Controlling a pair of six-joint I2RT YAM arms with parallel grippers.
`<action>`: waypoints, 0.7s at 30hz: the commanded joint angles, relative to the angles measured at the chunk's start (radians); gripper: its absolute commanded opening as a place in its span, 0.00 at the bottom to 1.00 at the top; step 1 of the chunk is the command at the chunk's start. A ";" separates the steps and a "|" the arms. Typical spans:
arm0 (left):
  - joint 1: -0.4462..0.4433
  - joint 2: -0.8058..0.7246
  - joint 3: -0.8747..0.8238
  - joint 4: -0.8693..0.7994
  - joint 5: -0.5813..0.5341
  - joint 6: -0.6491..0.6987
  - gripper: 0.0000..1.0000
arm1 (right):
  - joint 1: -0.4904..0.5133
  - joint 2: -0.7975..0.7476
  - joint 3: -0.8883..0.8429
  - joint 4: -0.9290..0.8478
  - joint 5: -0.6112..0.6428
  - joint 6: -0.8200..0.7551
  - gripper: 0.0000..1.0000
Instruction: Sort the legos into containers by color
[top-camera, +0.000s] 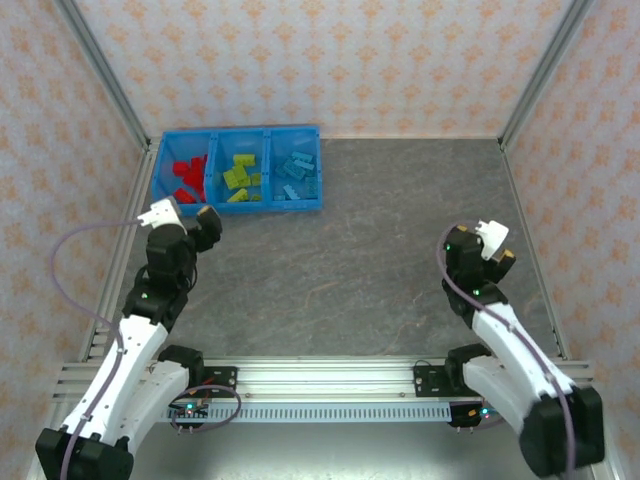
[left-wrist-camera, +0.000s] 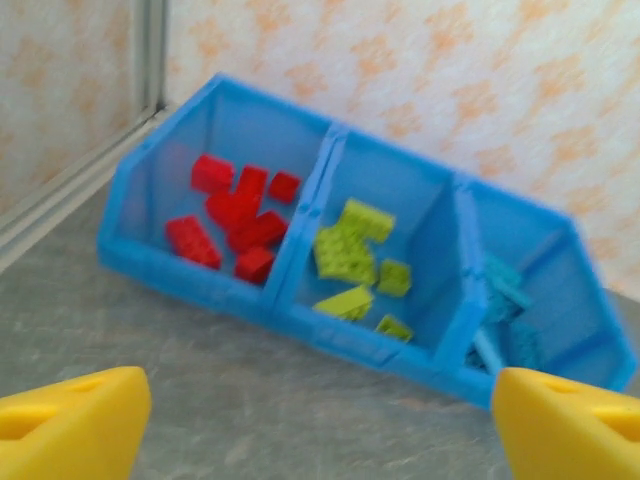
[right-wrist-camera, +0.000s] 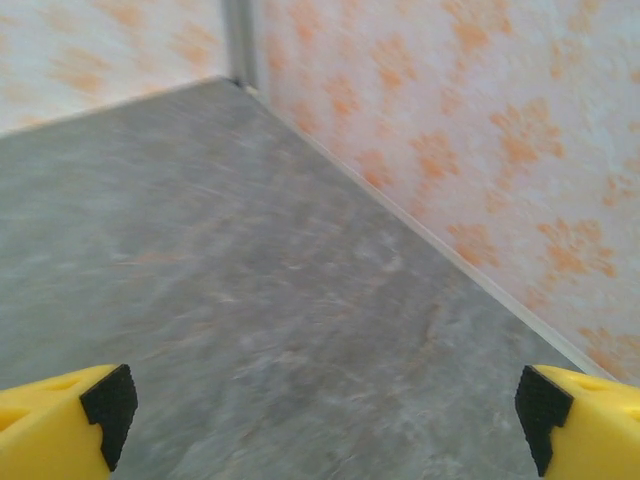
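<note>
At left wrist, legos (left-wrist-camera: 240, 212) in containers (left-wrist-camera: 160, 265); at right, grey table (right-wrist-camera: 250, 280); both jaws wide.

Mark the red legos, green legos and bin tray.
red legos (left-wrist-camera: 240, 212): left wrist view, middle of the pile.
green legos (left-wrist-camera: 345, 252): left wrist view, biggest brick cluster.
bin tray (left-wrist-camera: 195, 282): left wrist view, near wall.

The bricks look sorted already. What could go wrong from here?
1. The open left tool sits close to the tray; a forward move might shove it.
2. The light blue bricks blend with the blue tray, so a misplaced one could be missed.
</note>
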 joint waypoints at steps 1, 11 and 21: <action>-0.003 0.008 -0.145 0.149 -0.069 0.194 1.00 | -0.096 0.205 -0.037 0.341 -0.127 -0.039 0.99; 0.134 0.320 -0.309 0.748 0.074 0.273 1.00 | -0.111 0.619 -0.024 0.802 -0.433 -0.183 0.99; 0.129 0.787 -0.180 0.950 0.131 0.339 1.00 | -0.111 0.615 -0.022 0.791 -0.435 -0.183 0.99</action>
